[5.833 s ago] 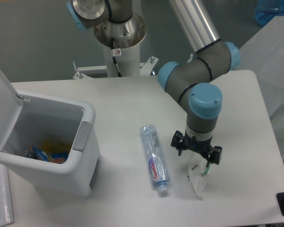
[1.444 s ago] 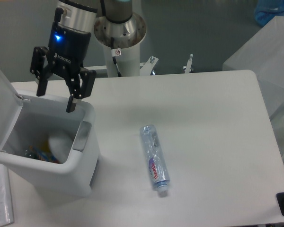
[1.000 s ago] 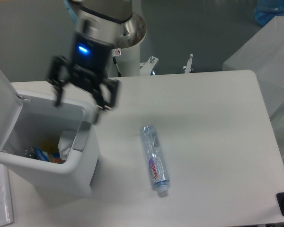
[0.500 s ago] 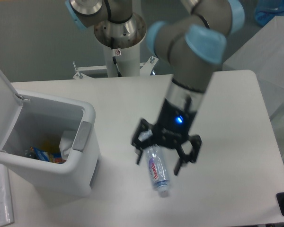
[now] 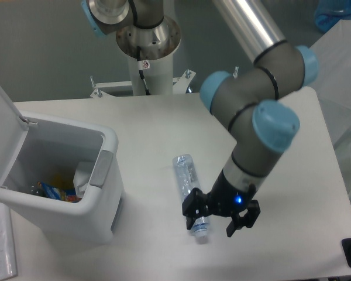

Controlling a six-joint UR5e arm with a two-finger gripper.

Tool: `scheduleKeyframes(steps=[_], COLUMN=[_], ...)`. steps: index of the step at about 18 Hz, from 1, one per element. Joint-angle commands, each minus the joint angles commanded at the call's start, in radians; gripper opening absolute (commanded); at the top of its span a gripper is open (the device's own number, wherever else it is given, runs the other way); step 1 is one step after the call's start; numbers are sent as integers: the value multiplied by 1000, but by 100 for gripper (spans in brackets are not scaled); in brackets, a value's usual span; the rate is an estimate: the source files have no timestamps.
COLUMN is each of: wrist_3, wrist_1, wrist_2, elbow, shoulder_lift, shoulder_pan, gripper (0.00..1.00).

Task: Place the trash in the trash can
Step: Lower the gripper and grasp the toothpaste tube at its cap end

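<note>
Near front edge of table (image 5: 316,175), your gripper (image 5: 220,218) hangs over cap end of bottle (image 5: 188,186), fingers spread wide, nothing held. Bottle lies flat on tabletop, cap toward camera, left finger (image 5: 192,215) overlapping its lower end; contact unclear. Trash can (image 5: 99,193) stands left, well apart, lid up. Wrapper (image 5: 82,175) lies inside can against right wall, beside colourful litter (image 5: 52,191).

A: Bottle (image 5: 185,175) is showing clear plastic, blue cap, red-blue label. Trash can (image 5: 108,202) is showing white, grey latch (image 5: 101,168).

B: Wrapper (image 5: 82,176) inside is looking white. Gripper (image 5: 220,219) is showing black with a blue light glowing; arm (image 5: 254,111) is showing grey with light blue caps. Table (image 5: 292,234) is looking white.
</note>
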Motion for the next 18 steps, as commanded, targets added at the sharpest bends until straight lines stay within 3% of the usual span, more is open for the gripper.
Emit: scheduleKeyframes(steps=[7, 13, 18], wrist_3=[-2, -14, -83], wrist_1=[-57, -46, -42], wrist_2=[124, 249, 281], elbow=[9, 34, 74], shoulder_lift=[-55, -114, -164], shoulder_pan=[-41, -78, -89], gripper=[100, 100, 99])
